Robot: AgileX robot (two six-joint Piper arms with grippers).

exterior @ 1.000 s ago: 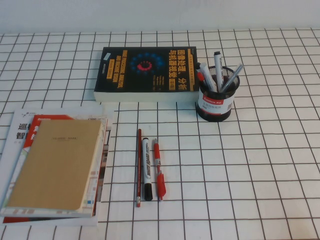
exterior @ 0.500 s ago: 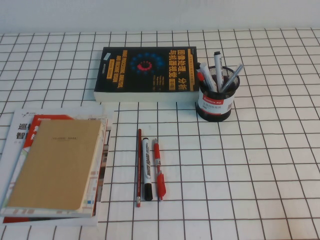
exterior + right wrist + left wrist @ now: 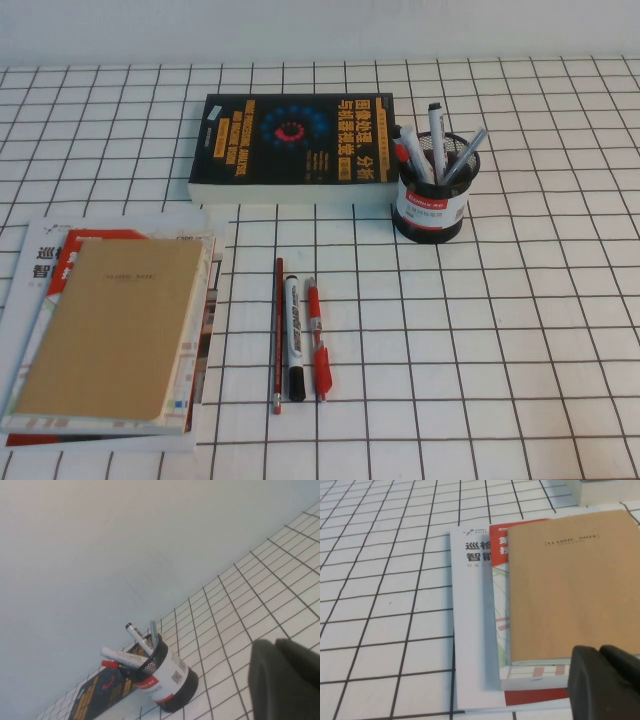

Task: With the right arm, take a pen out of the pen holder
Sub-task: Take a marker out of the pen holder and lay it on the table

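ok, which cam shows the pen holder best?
High view: whole pen holder upright, pens visible. Right wrist view sees its side, beyond the shut right gripper. Left wrist view misses it; left gripper by the notebook.

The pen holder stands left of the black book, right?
No: the high view shows the pen holder right of the black book. The left end effector hovers by the brown notebook; the right end effector hangs short of the holder.
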